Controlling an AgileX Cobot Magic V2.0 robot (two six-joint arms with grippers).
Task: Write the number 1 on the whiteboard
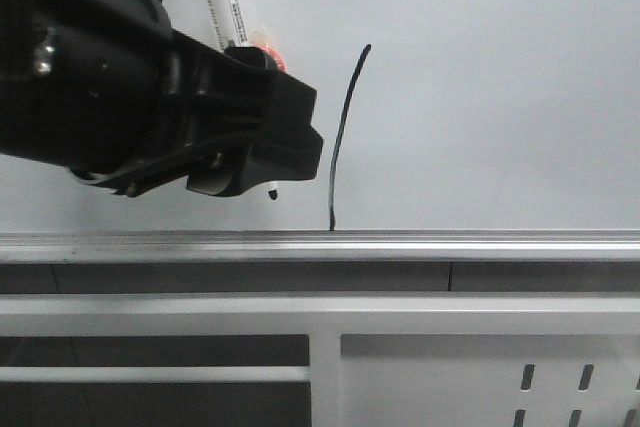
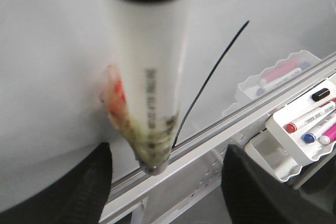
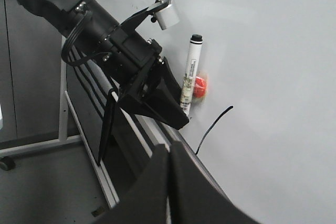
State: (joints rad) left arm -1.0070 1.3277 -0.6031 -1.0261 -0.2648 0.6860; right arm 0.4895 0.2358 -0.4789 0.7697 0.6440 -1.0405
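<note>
Though drawn, number 1 (image 1: 343, 137) just right of left claw (image 1: 262, 162).

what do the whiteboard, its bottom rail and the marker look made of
The whiteboard: smooth pale coated panel with a soft sheen. Its rail: likely brushed aluminium, silver and ridged. The marker in the left end effector: probably white plastic, printed label.

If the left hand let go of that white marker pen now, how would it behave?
The marker pen is a smooth round barrel, so it would probably roll once loose. It looks rigid and likely light for its length. The whiteboard is glossy, so the tip would likely slide, not catch, near the number 1. The left hand holds it low.
</note>
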